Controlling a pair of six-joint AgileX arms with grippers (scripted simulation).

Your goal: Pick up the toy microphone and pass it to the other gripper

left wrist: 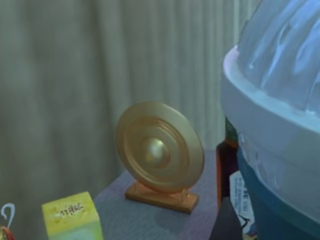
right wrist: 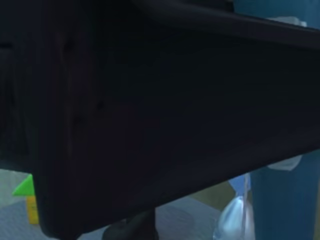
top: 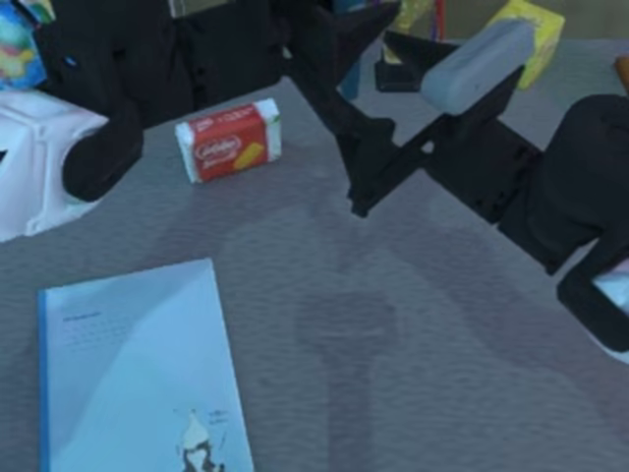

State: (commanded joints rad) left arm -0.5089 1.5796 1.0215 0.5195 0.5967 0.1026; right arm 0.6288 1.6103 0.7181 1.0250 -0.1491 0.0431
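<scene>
Landmark: a red biscuit packet [top: 228, 141] is seen lying on the grey table [top: 413, 374]; all places below are given from it.
Left arm [top: 98, 147]: its white shell is seen just left of the packet, and its black links are carried behind the packet and across towards the packet's right.
Left gripper [top: 339, 44]: it is placed up and to the right of the packet, among overlapping black parts. Whether it is apart or closed cannot be told.
Right arm [top: 580, 187]: it is reached in from far right of the packet, with a pale grey block [top: 479, 61] borne on it.
Right gripper [top: 369, 172]: it is found right of the packet, close against the left arm's black parts. Its state cannot be told.
Toy microphone [left wrist: 270, 150]: its round white head above a teal handle is seen very close in the left wrist view. Its place from the packet cannot be fixed in the top view.
Right wrist view: it is largely blocked by a dark body, with teal seen at the edge.
Book [top: 138, 374]: it is laid flat, in front of the packet, well apart.
Gold trophy [left wrist: 159, 150]: it is stood upright on its base, beyond the microphone.
Yellow block [left wrist: 72, 215]: it is set near the trophy.
</scene>
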